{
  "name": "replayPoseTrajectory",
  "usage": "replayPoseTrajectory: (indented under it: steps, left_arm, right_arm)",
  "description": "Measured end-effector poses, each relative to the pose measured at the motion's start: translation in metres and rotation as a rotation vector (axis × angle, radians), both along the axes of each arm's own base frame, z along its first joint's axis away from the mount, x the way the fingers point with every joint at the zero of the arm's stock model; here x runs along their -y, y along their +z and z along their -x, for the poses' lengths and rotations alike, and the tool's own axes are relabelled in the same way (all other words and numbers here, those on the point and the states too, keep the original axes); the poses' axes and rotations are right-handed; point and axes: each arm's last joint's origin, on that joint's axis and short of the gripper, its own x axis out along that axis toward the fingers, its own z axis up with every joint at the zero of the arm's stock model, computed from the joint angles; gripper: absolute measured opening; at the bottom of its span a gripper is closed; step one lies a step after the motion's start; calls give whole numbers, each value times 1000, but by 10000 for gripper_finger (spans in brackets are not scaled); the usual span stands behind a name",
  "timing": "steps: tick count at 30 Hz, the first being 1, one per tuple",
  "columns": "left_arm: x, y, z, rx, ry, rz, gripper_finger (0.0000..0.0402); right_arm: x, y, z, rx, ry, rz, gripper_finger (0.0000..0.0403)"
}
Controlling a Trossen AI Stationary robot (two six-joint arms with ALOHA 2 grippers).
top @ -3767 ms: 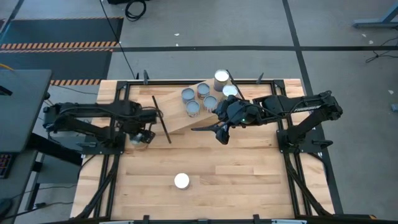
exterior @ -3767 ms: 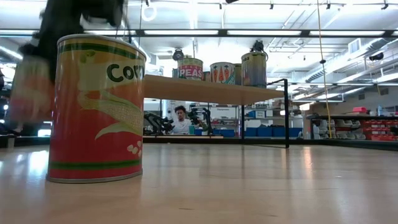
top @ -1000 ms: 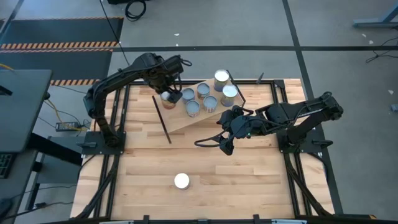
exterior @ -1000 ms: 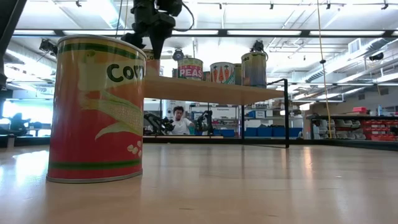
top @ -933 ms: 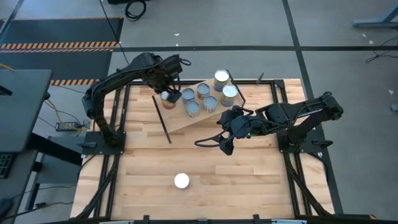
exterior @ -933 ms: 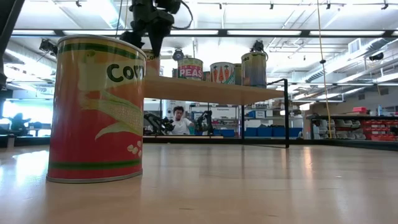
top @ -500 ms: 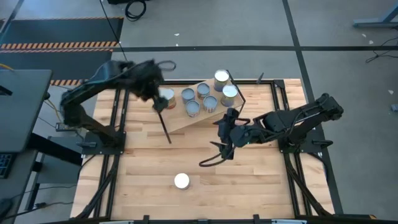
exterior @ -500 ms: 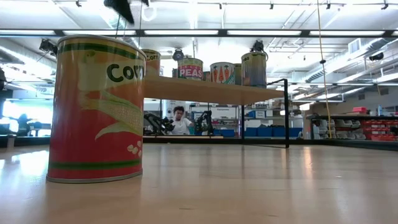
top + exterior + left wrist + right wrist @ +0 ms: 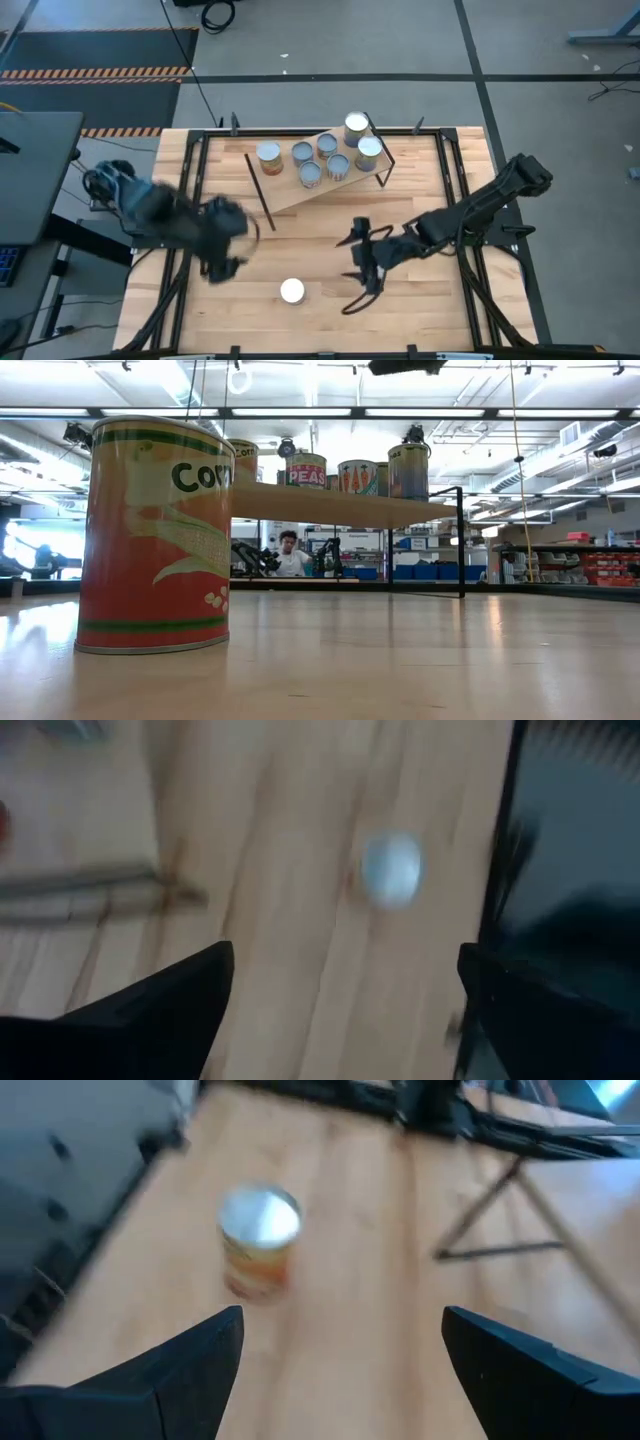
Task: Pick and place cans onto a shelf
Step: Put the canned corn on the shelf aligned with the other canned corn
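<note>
The lone corn can (image 9: 292, 291) stands upright on its base on the tabletop near the front edge, large in the low view (image 9: 155, 535). Several cans (image 9: 326, 146) stand on the light wood shelf (image 9: 290, 195), the leftmost (image 9: 268, 157) at its left end. My right gripper (image 9: 346, 270) is open and empty right of the lone can, which shows ahead of its fingers (image 9: 258, 1240). My left gripper (image 9: 221, 266) is open and empty, left of that can; the can's top shows ahead of it (image 9: 390, 870).
The shelf stands on thin black rod legs (image 9: 261, 190) at the table's far middle; its board (image 9: 340, 508) is raised above the tabletop. Black frame rails (image 9: 185, 190) run along the table's left and right sides. A person shows in the room behind (image 9: 291, 552).
My left gripper has let go of a can at the shelf's left end, where it now stands, and has swung fast toward the table's left and near edges, going up. My right gripper has gone toward the near edge, toward the lone can.
</note>
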Motion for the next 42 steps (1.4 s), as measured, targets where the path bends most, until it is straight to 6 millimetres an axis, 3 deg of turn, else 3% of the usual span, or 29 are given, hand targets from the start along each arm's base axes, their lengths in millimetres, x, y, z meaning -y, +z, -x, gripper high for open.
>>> replayPoseTrajectory:
  steps: [2, 6, 11, 15, 19, 26, 30, 34, 42]
  left_arm:
    - [20, -13, 1, -102, -71, -35, 381]
    - [57, -36, -12, -131, -208, -48, 360]
    - [80, -77, -30, -275, -158, -128, 335]
    - [82, -105, -33, -324, -81, -149, 328]
    - [88, -132, -37, -262, -21, -80, 333]
    - [88, -183, -43, -113, -8, -28, 351]
    - [91, -211, -46, -89, -2, 25, 352]
    - [95, -222, -50, -40, 8, 91, 353]
    - [81, -224, -61, -5, 210, 110, 353]
  right_arm:
    - [-6, -17, -5, 11, 3, -17, 348]
    - [-24, -44, -26, -12, 18, -3, 348]
    - [-41, -72, -49, -67, 19, 2, 348]
    - [-53, -81, -60, -58, 31, -4, 348]
    - [-60, -93, -69, -42, 14, -27, 348]
    - [-56, -126, -88, 1, -42, -29, 348]
    - [-51, -133, -98, 74, -97, -35, 348]
    - [-42, -127, -107, 134, -104, -84, 348]
    - [-28, -133, -114, 113, -99, -103, 348]
